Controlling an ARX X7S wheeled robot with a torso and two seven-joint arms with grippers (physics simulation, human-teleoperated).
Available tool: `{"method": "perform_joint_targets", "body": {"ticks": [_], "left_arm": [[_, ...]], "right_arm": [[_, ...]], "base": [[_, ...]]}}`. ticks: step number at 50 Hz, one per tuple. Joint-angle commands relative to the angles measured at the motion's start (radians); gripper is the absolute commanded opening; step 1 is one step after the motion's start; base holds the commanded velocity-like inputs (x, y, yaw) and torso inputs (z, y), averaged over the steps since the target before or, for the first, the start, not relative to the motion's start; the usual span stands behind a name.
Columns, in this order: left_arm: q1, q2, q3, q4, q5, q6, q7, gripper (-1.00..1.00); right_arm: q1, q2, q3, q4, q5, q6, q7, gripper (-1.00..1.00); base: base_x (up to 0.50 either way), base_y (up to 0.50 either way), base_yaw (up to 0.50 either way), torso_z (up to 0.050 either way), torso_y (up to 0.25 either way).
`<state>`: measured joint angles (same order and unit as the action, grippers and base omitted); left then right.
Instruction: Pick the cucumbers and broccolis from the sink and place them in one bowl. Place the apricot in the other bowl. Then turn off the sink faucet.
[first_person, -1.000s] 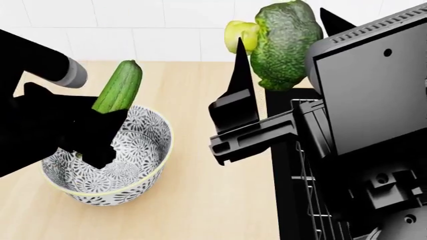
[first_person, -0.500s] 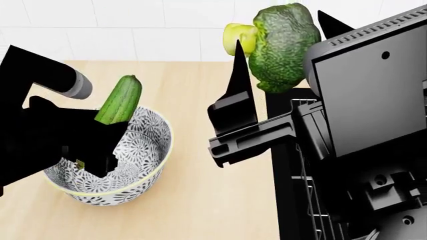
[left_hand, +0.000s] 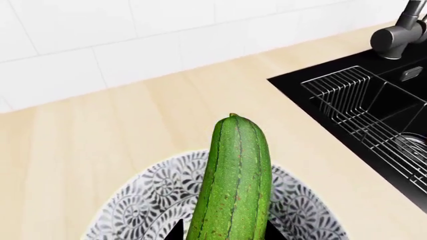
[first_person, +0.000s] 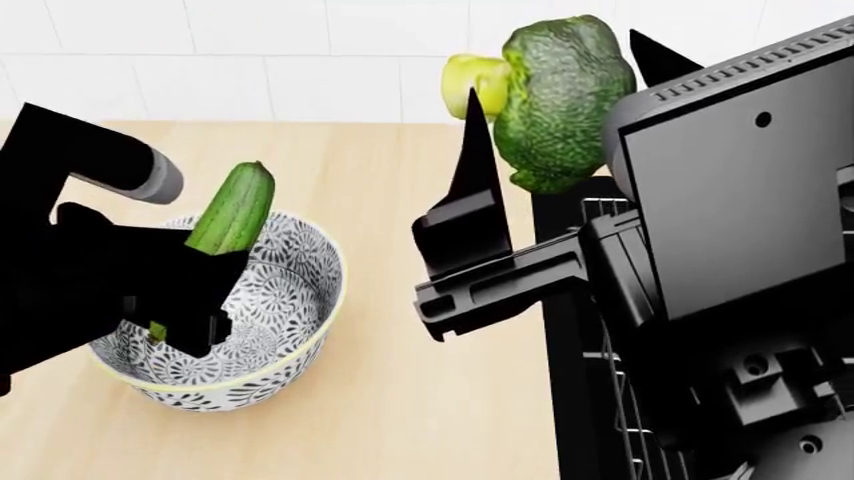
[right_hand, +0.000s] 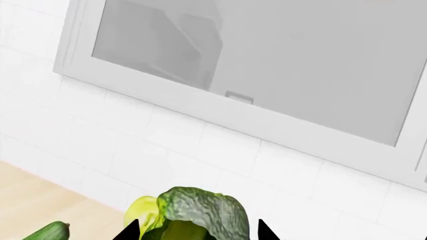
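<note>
My left gripper (first_person: 174, 295) is shut on a long ridged green cucumber (first_person: 230, 210), which stands tilted with its lower end inside a grey-patterned bowl (first_person: 287, 300). The left wrist view shows the cucumber (left_hand: 233, 185) between the gripper's (left_hand: 225, 230) tips, over the bowl (left_hand: 133, 210). My right gripper (first_person: 558, 70) is raised high and shut on a broccoli (first_person: 561, 100) with a pale stalk. From the right wrist, the broccoli (right_hand: 193, 212) fills the gripper (right_hand: 197, 227). The sink (left_hand: 400, 115) and its faucet (left_hand: 400, 32) lie to the right. The apricot and the other bowl are out of view.
A wire rack (left_hand: 360, 100) lies in the sink's near part. The bowl stands on a light wooden counter (first_person: 400, 400), with a white tiled wall (first_person: 267, 60) behind. A wall cabinet (right_hand: 267, 60) hangs above. My right arm's body covers most of the sink in the head view.
The left gripper has lowered the cucumber deeper into the patterned bowl. The right gripper with the broccoli has drifted slightly left.
</note>
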<state>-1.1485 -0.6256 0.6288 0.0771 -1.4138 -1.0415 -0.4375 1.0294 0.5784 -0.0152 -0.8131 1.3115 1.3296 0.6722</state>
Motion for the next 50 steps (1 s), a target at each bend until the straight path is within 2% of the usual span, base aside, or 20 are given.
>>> {"method": "perform_joint_targets", "body": {"ticks": [1, 12, 13, 18, 24, 30, 33, 39, 50], "left_arm": [[-0.009, 0.032, -0.006, -0.046, 0.042, 0.019, 0.052, -1.00], [-0.014, 0.034, 0.002, -0.044, 0.033, 0.005, 0.041, -1.00], [-0.020, 0.029, -0.005, -0.035, 0.021, -0.002, 0.030, 1.00], [-0.041, 0.014, -0.023, -0.005, -0.009, -0.017, -0.003, 1.00], [-0.207, -0.015, -0.106, 0.089, -0.115, -0.060, -0.097, 1.00], [-0.361, -0.123, -0.268, 0.257, -0.417, -0.037, -0.323, 1.00], [-0.383, -0.188, -0.328, 0.327, -0.521, -0.002, -0.393, 1.00], [-0.337, -0.255, -0.388, 0.372, -0.520, 0.021, -0.391, 1.00], [-0.332, -0.275, -0.404, 0.371, -0.514, 0.030, -0.386, 1.00]], "right_arm": [[-0.018, -0.010, 0.022, 0.000, -0.037, -0.028, -0.036, -1.00], [0.003, -0.009, 0.009, 0.011, -0.027, -0.029, -0.027, -1.00], [0.007, -0.008, 0.007, 0.012, -0.025, -0.028, -0.026, -1.00], [0.012, -0.008, 0.002, 0.013, -0.020, -0.028, -0.020, -1.00], [-0.006, -0.002, -0.010, 0.015, -0.049, -0.045, -0.038, -1.00], [-0.027, -0.024, -0.083, 0.099, -0.162, -0.110, -0.141, -1.00], [-0.041, -0.047, -0.130, 0.167, -0.210, -0.146, -0.200, -1.00], [-0.058, -0.101, -0.202, 0.243, -0.237, -0.174, -0.260, -1.00], [-0.010, -0.209, -0.267, 0.384, -0.231, -0.206, -0.338, -1.00]], "base": [[0.00, 0.00, 0.00, 0.000, 0.000], [0.00, 0.00, 0.00, 0.000, 0.000], [0.00, 0.00, 0.00, 0.000, 0.000], [0.00, 0.00, 0.00, 0.000, 0.000], [0.00, 0.00, 0.00, 0.000, 0.002], [0.00, 0.00, 0.00, 0.000, 0.000], [0.00, 0.00, 0.00, 0.000, 0.000], [0.00, 0.00, 0.00, 0.000, 0.000], [0.00, 0.00, 0.00, 0.000, 0.000]]}}
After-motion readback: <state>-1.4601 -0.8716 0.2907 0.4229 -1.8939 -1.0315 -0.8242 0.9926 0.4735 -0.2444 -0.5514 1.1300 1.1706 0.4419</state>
